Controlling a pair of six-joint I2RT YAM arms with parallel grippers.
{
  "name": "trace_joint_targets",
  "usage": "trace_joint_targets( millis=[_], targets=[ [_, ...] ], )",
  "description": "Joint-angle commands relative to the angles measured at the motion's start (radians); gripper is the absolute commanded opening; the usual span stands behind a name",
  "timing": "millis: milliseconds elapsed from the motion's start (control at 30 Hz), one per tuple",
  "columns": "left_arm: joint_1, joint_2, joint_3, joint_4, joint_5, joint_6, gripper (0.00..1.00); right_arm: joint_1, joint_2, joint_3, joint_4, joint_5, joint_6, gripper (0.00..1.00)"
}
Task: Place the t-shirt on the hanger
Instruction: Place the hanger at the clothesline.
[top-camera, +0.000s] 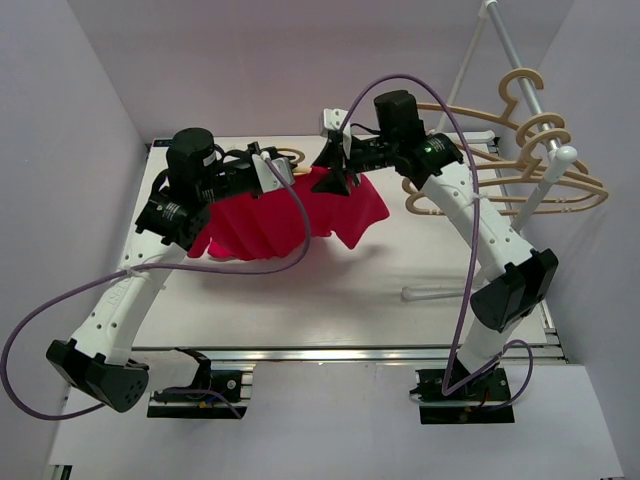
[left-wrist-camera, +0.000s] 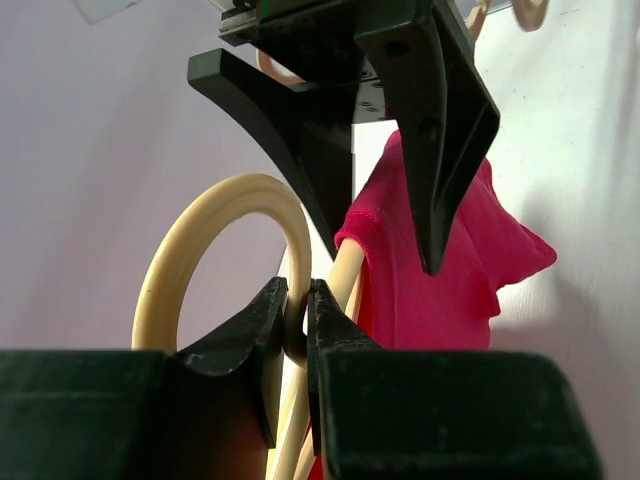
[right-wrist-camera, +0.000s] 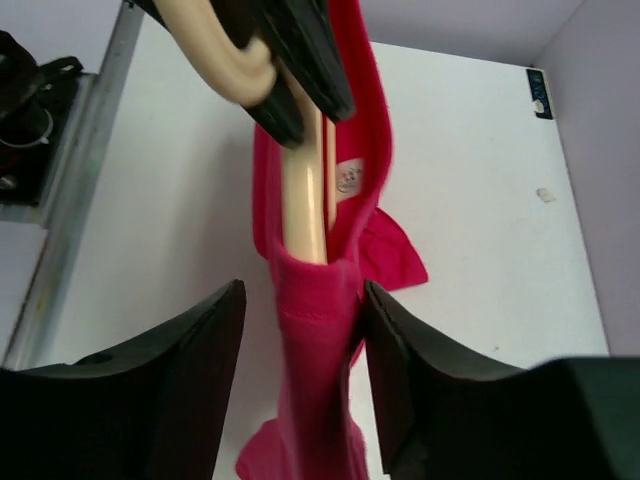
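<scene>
The red t-shirt (top-camera: 290, 215) hangs draped over the tan hanger, held above the table's back middle. My left gripper (top-camera: 277, 170) is shut on the hanger's hook (left-wrist-camera: 215, 215), its jaws pinching the rod (left-wrist-camera: 297, 312). The t-shirt also shows in the left wrist view (left-wrist-camera: 430, 285). My right gripper (top-camera: 336, 182) is open. In the right wrist view it (right-wrist-camera: 303, 335) straddles the t-shirt's shoulder (right-wrist-camera: 315, 350), which covers the hanger's arm (right-wrist-camera: 303, 205). The white neck label (right-wrist-camera: 348, 178) shows inside the collar.
A white rack (top-camera: 520, 70) at the right back carries several spare tan hangers (top-camera: 545, 165). The rack's foot rests on the white table (top-camera: 380, 300). Purple walls close in left and back.
</scene>
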Motion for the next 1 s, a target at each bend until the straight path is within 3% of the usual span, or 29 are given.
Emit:
trace_joint_targets(
  millis=[0, 67, 100, 167, 200, 467, 533, 600, 633, 667, 900, 967],
  targets=[
    [0.006, -0.014, 0.019, 0.042, 0.037, 0.002, 0.0, 0.032, -0.029, 0.011, -0.019, 0.013, 0.033, 0.55],
    [0.006, -0.015, 0.007, 0.065, 0.035, -0.002, 0.0, 0.054, -0.042, -0.003, -0.014, 0.078, 0.062, 0.4],
    [0.006, -0.017, -0.008, 0.075, 0.032, -0.004, 0.0, 0.061, -0.046, -0.02, -0.001, 0.098, 0.076, 0.27],
    [0.006, -0.012, -0.013, 0.083, 0.025, -0.007, 0.0, 0.071, -0.06, -0.032, 0.01, 0.141, 0.114, 0.13],
    [0.006, -0.009, -0.006, 0.08, 0.028, -0.007, 0.0, 0.072, -0.063, -0.038, 0.019, 0.159, 0.126, 0.0],
    [0.006, -0.023, -0.024, 0.111, 0.043, -0.013, 0.0, 0.077, -0.075, -0.057, 0.038, 0.24, 0.156, 0.0],
    [0.006, -0.023, -0.027, 0.121, 0.023, -0.036, 0.21, 0.077, -0.094, -0.084, 0.071, 0.276, 0.211, 0.0],
    [0.006, -0.023, -0.039, 0.138, 0.003, -0.056, 0.48, 0.075, -0.112, -0.11, 0.128, 0.317, 0.273, 0.0],
    [0.006, -0.03, -0.05, 0.151, -0.013, -0.064, 0.81, 0.075, -0.129, -0.121, 0.142, 0.364, 0.29, 0.0],
    [0.006, -0.035, -0.077, 0.187, -0.024, -0.074, 0.97, 0.077, -0.137, -0.142, 0.168, 0.391, 0.309, 0.0],
    [0.006, -0.125, -0.261, 0.457, -0.132, -0.24, 0.98, 0.077, -0.169, -0.179, 0.211, 0.624, 0.47, 0.0],
    [0.006, -0.164, -0.3, 0.531, -0.173, -0.272, 0.98, 0.075, -0.169, -0.172, 0.23, 0.78, 0.559, 0.0]
  ],
)
